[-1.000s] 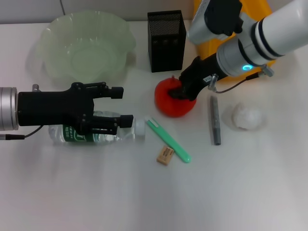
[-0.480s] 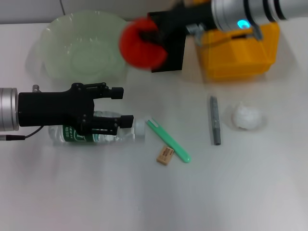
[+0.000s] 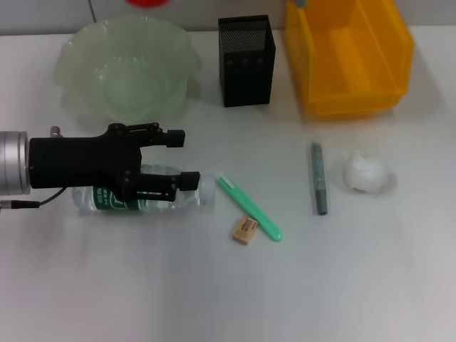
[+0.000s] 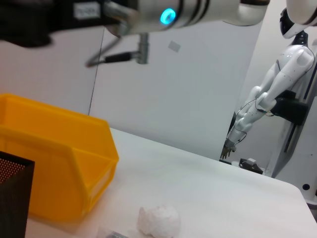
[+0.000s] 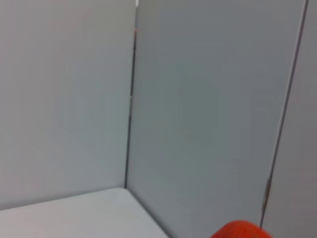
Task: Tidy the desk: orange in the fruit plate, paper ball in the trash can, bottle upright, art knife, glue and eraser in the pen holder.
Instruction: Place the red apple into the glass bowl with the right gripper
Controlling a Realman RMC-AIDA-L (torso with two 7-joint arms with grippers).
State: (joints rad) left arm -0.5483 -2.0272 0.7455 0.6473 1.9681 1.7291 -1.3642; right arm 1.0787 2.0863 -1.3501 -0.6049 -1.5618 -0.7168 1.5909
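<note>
Orange [image 3: 148, 2]: a red sliver at the top edge of the head view, beyond the far rim of the fruit plate; also a red-orange arc at the frame edge in the right wrist view [image 5: 241, 230]. What carries it cannot be seen.

Fruit plate [image 3: 78, 53]: pale green, wavy rim, far left of the desk.

Pen holder [image 3: 246, 60]: black mesh, upright, between the fruit plate and the trash can.

Trash can [image 3: 399, 50]: yellow bin, far right.

Bottle [image 3: 153, 198]: lying on its side, cap end toward the green knife, partly under the left gripper.

Left gripper [image 3: 179, 157]: black, over the bottle, fingers spread apart, one above the bottle and one along it.

Right gripper: fingers out of sight; only part of that arm passes across the left wrist view.

Art knife [image 3: 249, 207]: green, lying diagonally just beside the bottle cap.

Eraser [image 3: 244, 230]: tan, touching or nearly touching the knife.

Grey stick [image 3: 318, 178]: lying lengthwise, right of centre.

Paper ball [image 3: 367, 173]: near the grey stick's right side.
</note>
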